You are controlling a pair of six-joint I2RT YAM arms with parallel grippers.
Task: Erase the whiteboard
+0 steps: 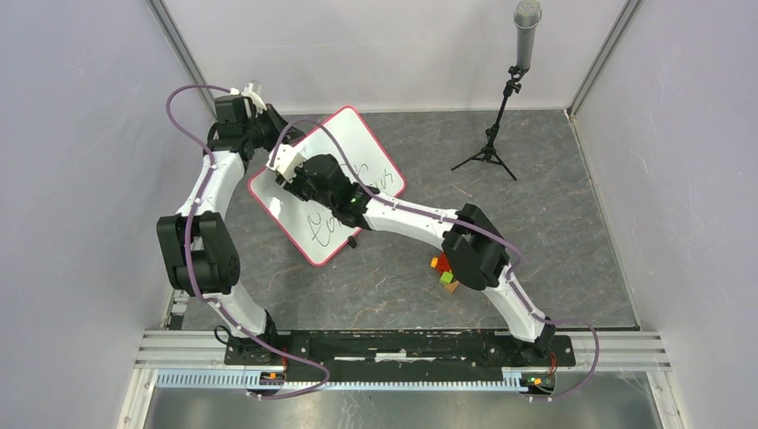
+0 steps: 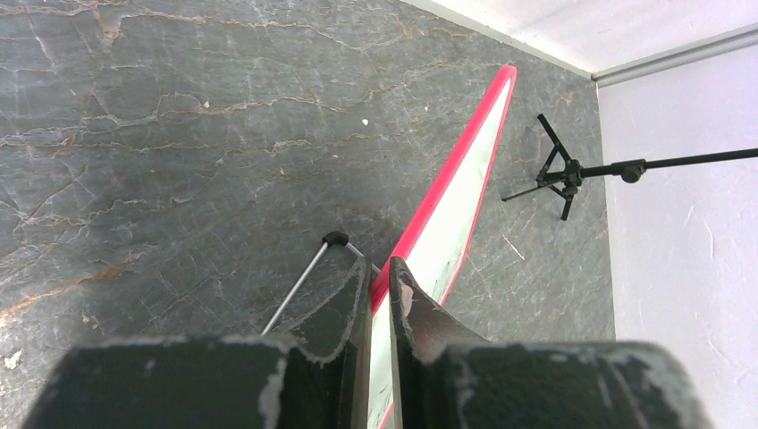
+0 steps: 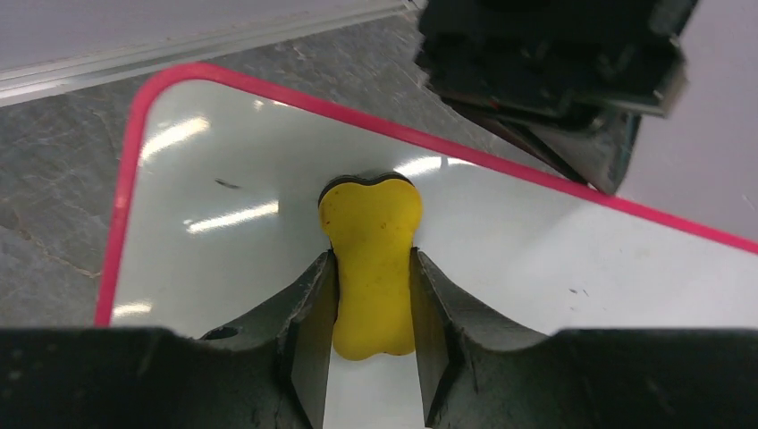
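The whiteboard (image 1: 357, 134) has a red-pink rim and stands tilted up off the table, with black writing on its right and lower parts. My left gripper (image 1: 266, 145) is shut on the board's upper-left edge. In the left wrist view the fingers (image 2: 382, 273) clamp the red rim (image 2: 447, 179). My right gripper (image 1: 290, 179) is over the board's left part, shut on a yellow bone-shaped eraser (image 3: 371, 241). The eraser is pressed against the white surface (image 3: 536, 241). The board near it is wiped clean apart from small specks.
A microphone on a black tripod (image 1: 501, 125) stands at the back right and also shows in the left wrist view (image 2: 559, 179). Coloured blocks (image 1: 444, 268) lie under my right arm's elbow. A thin wire foot (image 2: 335, 239) sticks out beside the board.
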